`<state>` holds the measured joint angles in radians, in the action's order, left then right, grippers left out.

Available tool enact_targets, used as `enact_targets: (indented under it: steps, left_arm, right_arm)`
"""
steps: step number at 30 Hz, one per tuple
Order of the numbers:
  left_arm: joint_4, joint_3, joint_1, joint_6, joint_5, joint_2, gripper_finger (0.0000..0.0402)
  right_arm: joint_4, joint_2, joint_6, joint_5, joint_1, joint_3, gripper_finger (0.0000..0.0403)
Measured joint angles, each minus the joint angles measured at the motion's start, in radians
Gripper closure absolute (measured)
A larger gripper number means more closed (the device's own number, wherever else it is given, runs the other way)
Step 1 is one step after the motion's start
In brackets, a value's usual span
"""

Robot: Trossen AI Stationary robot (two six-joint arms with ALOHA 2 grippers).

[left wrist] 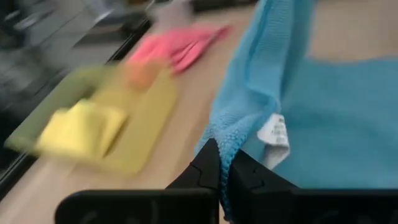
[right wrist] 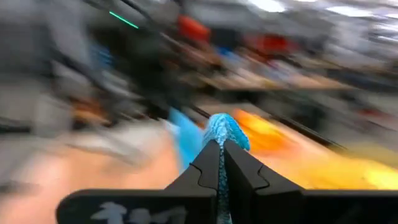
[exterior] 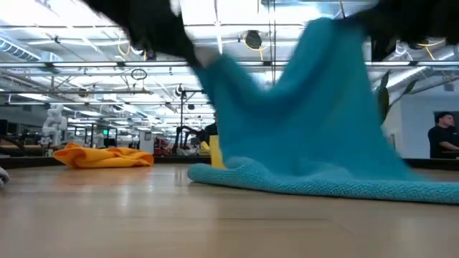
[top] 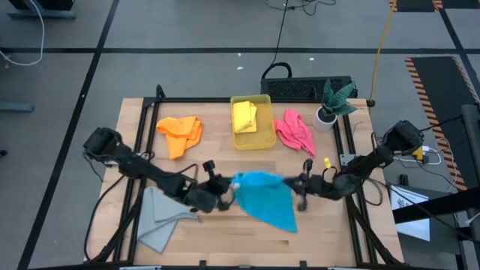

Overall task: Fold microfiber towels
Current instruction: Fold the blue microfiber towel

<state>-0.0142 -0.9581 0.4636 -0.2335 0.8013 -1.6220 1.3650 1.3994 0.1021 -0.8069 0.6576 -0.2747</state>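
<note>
**Blue towel held up by two corners, both claws pinched shut**

Wooden table top point(top: 225, 240) with a black frame round it, grey floor beyond; from the low camera the room behind is a long workshop hall with ceiling lights, and a person in dark clothes point(exterior: 443, 140) stands at the far right edge.

Left gripper point(top: 223, 196): fingers closed tight on one corner of the blue towel point(top: 264, 196). In the left wrist view the two dark fingers point(left wrist: 205, 171) meet with the towel's hem and a small white care label point(left wrist: 274, 130) just beyond their tips.

Right gripper point(top: 302, 190): also pinched shut, on the opposite upper corner. The right wrist view shows blue cloth bunched between and above the fingertips point(right wrist: 219, 163).

Blue towel: stretched between the two claws, hanging down from both. Its lower edge lies on the wood on the near side of the grippers; the low view shows that edge resting flat while the rest rises as a sloped sheet.

Other cloths, relative to the claws:
- grey towel point(top: 160, 216) flat on the table just outboard of the left gripper, under the left arm.
- orange towel point(top: 180, 133) crumpled beyond the left gripper, toward the far edge.
- yellow towel point(top: 244, 116) folded inside the yellow bin point(top: 262, 140), beyond the gap between the claws.
- pink towel point(top: 293, 131) crumpled beyond the right gripper, beside the potted plant point(top: 330, 105).
</note>
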Motion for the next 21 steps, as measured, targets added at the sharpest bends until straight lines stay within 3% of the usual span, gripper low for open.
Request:
enact_targets:
  steps: [4,6,9,13,21]
  left_arm:
    - [0.123,0.000,0.096,0.124,-0.091,0.094,0.0395]
    - [0.205,-0.001,0.138,0.187,-0.132,0.138,0.0395]
    - [0.299,-0.001,0.188,0.269,-0.154,0.198,0.0398]
    - [0.333,-0.001,0.208,0.369,-0.120,0.269,0.0397]
    - [0.311,-0.001,0.117,0.479,0.150,0.288,0.0398]
  right_arm:
    - [0.202,0.000,0.049,0.356,0.059,-0.022,0.0399]
    - [0.198,-0.004,0.049,0.502,0.082,-0.065,0.0399]
    - [0.184,-0.012,0.039,0.538,0.117,-0.164,0.0399]
    - [0.109,-0.020,0.222,0.396,0.131,-0.264,0.0399]
    - [0.065,-0.113,0.787,-0.201,0.090,-0.290,0.0399]
